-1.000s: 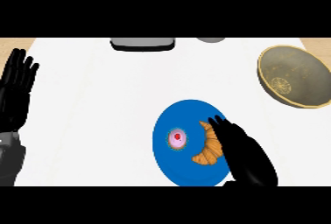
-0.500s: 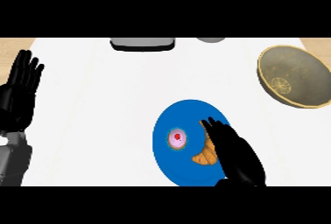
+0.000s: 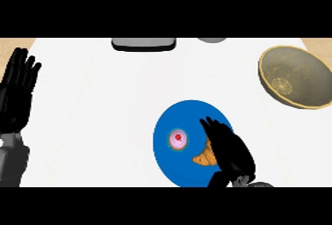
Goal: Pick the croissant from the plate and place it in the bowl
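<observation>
A golden-brown croissant (image 3: 205, 156) lies on the right half of a blue plate (image 3: 185, 115) near the counter's front edge. My right hand (image 3: 228, 151) lies over it, fingers stretched forward and covering most of the pastry, so only its left end shows. The thumb curls below at the plate's lower rim. A brass-coloured bowl (image 3: 297, 78) stands at the far right, well apart from the plate. My left hand (image 3: 17, 90) rests open at the left edge, fingers up.
A small pink-iced pastry with a red centre (image 3: 178, 139) sits on the plate's left half, close to my right hand. A grey box-like object (image 3: 144, 43) and a grey round object (image 3: 213, 39) stand at the counter's back edge.
My right hand has slid leftward and lower over the croissant, hiding more of it. My left hand has shifted slightly to the left. Plate and bowl have not moved.
</observation>
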### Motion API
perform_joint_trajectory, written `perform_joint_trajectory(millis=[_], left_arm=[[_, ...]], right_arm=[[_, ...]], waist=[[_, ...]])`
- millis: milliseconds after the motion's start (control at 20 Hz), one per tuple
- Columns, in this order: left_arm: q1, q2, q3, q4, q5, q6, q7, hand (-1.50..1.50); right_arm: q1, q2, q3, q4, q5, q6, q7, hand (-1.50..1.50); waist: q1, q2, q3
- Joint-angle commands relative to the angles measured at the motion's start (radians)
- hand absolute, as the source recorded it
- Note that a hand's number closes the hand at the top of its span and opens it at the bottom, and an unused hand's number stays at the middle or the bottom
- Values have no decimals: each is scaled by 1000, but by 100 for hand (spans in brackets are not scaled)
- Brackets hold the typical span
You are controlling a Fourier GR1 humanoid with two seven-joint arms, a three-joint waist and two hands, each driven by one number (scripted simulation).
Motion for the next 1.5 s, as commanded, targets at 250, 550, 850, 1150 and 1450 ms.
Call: perform_joint_trajectory(millis=[250,550,850,1150,1450], left_arm=[[-19,-19,28,86,-22,-42,-66,0],[26,-21,42,14,-16,-63,-24,0],[-16,-7,54,-19,-17,-49,38,0],[-17,-46,27,-70,-44,-16,79,0],[13,-15,95,14,-16,-46,-8,0]], right_arm=[[-46,43,-69,193,40,-37,-77,-150],[37,41,-73,176,80,-69,-84,-150],[-71,36,-126,198,93,-119,-190,150],[-82,97,-73,314,199,-213,-212,150],[11,-443,-484,346,-16,-124,-534,150]], waist=[[-1,1,0],[-2,0,0],[1,-1,0],[2,0,0],[-66,11,7]])
